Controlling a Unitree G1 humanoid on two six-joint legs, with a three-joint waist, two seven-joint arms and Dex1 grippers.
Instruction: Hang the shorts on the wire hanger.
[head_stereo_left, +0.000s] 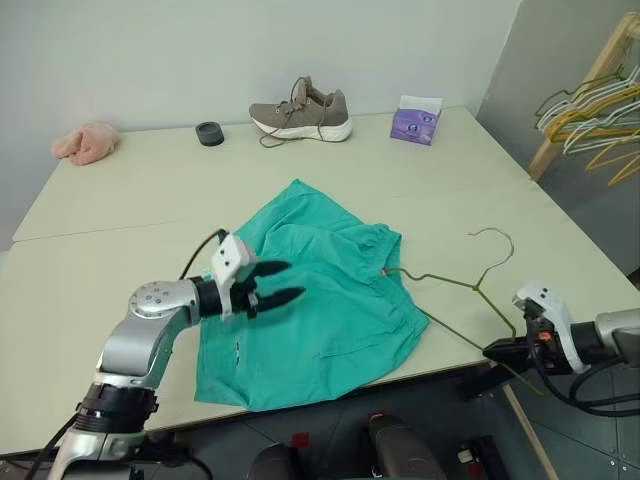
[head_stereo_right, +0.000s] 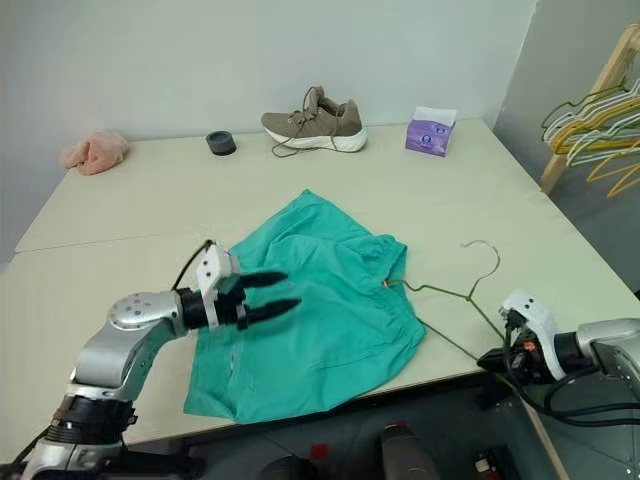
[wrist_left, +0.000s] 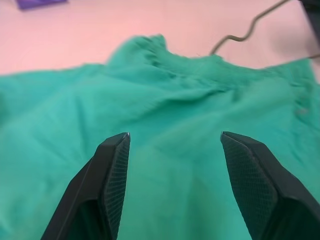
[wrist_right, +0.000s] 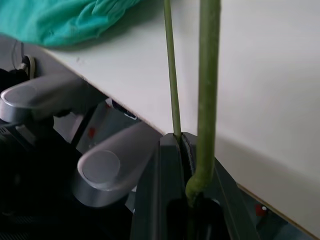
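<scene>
The teal-green shorts (head_stereo_left: 320, 300) lie spread flat on the pale table (head_stereo_left: 120, 200), near its front edge, with the gathered waistband toward the right. My left gripper (head_stereo_left: 290, 283) hovers open just over their left half, and its two black fingers (wrist_left: 112, 170) frame bare fabric with nothing between them. The wire hanger (head_stereo_left: 478, 287) is held up off the table right of the shorts, hook (head_stereo_left: 497, 238) pointing away, one end tucked at the waistband. My right gripper (head_stereo_left: 497, 350) is shut on the hanger's near corner at the table's edge, the thin green wire (wrist_right: 207, 75) pinched in its jaws.
At the table's far side stand a brown shoe (head_stereo_left: 303, 112), a purple tissue box (head_stereo_left: 416, 120), a small black ring (head_stereo_left: 210, 133) and a pink fluffy cloth (head_stereo_left: 87, 142). A wooden rack with bunched yellow, white and green hangers (head_stereo_left: 595, 110) is off the right edge.
</scene>
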